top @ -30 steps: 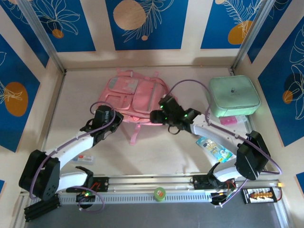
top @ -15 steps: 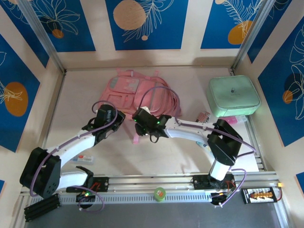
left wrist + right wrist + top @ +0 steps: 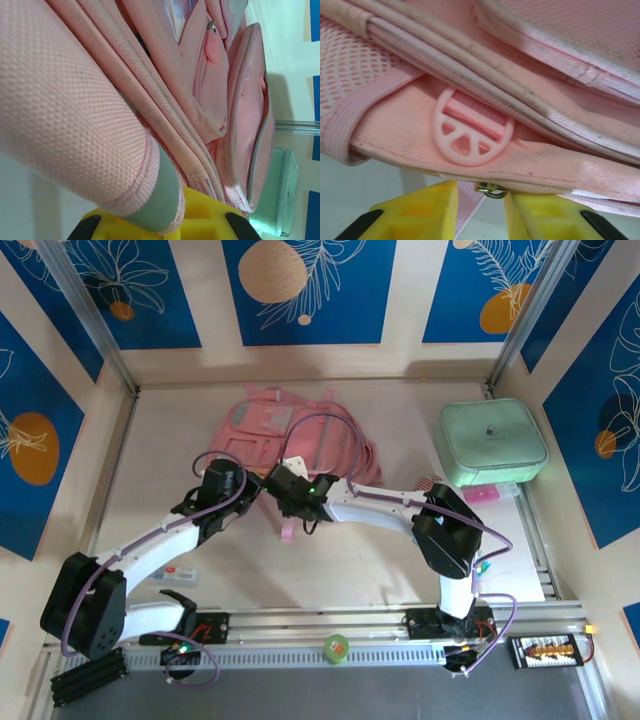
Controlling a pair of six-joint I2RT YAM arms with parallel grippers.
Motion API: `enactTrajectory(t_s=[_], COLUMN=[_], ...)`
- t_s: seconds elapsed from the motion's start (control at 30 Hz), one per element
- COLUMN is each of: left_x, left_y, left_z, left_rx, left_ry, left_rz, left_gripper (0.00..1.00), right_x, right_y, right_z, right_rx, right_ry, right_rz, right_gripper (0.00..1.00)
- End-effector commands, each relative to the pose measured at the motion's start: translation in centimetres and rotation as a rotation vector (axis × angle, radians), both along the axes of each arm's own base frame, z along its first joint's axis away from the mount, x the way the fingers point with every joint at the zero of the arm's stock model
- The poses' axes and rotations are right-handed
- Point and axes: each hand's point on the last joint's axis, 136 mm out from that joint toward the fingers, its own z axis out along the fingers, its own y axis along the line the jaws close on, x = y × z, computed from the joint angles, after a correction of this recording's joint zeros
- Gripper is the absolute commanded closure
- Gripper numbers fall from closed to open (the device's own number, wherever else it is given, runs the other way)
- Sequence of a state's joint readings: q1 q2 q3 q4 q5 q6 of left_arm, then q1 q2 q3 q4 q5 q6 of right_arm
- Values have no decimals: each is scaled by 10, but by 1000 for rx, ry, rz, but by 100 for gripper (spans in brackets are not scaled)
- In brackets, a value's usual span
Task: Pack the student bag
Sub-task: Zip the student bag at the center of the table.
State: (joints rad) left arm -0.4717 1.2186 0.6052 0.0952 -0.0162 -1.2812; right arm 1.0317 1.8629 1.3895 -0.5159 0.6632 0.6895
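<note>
**Surface and room.** A pale table (image 3: 340,570) is enclosed by cream walls with blue panels (image 3: 300,290) printed with white leaves and orange discs. From left to right it carries a flat packet (image 3: 181,575) at 8 o'clock, the pink backpack (image 3: 255,425) lying flat just beyond centre at 12 o'clock, and a mint-green case (image 3: 493,443) at 2 o'clock, well apart from the backpack. A green roll (image 3: 335,646) sits on the near rail at 6 o'clock.

**Markings.** The print on the packet and the small mark on the lid of the case are too small to read.

**Arm pose.**
- The left arm extends from its base towards 1 o'clock.
- The left gripper (image 3: 245,488) meets the near left edge of the backpack. Its jaws are fully closed, apparently pinching a grey-trimmed fold of pink fabric.
- The right arm bends at the elbow at 4 o'clock, with the forearm running towards 9 o'clock.
- The right gripper (image 3: 481,210) is at the near edge of the backpack, just beside the left gripper. Its jaws are part open around a pink strap (image 3: 467,200) and a small metal ring (image 3: 491,189), which sit loosely between them. A round pink buckle (image 3: 472,135) lies just above.
</note>
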Motion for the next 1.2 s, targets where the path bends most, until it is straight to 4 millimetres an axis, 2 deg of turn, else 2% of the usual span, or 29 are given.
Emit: enactTrajectory(t_s=[0.0,0.17,0.4,0.53,0.7,0.83,0.9,1.17], left_x=[8,7,7,6,6,6,6,8], left_y=[-17,-16,-14,-9,1,6,7,7], left_z=[49,49,51,49,47,47,48,48], left_rx=[-64,-62,-54,-30,-10,-3,-2,0], left_ry=[-124,-126,-126,-122,-119,-119,-120,-122], left_rz=[-51,-48,-44,-31,-7,0,0,-3], left_gripper=[100,100,100,100,100,100,100,100], right_x=[11,15,19,16,7,7,8,14], right_y=[-8,-3,-7,-19,-44,-74,-83,-57], right_z=[6,13,11,3,-3,-9,-11,-8], right_rx=[-2,12,-2,-24,-31,-51,-50,-27], right_ry=[-27,-46,-53,-45,-54,-40,-36,-111], right_rz=[-73,-67,-69,-58,-30,-85,-95,88], right_gripper=[69,70,79,87,87,88,88,78])
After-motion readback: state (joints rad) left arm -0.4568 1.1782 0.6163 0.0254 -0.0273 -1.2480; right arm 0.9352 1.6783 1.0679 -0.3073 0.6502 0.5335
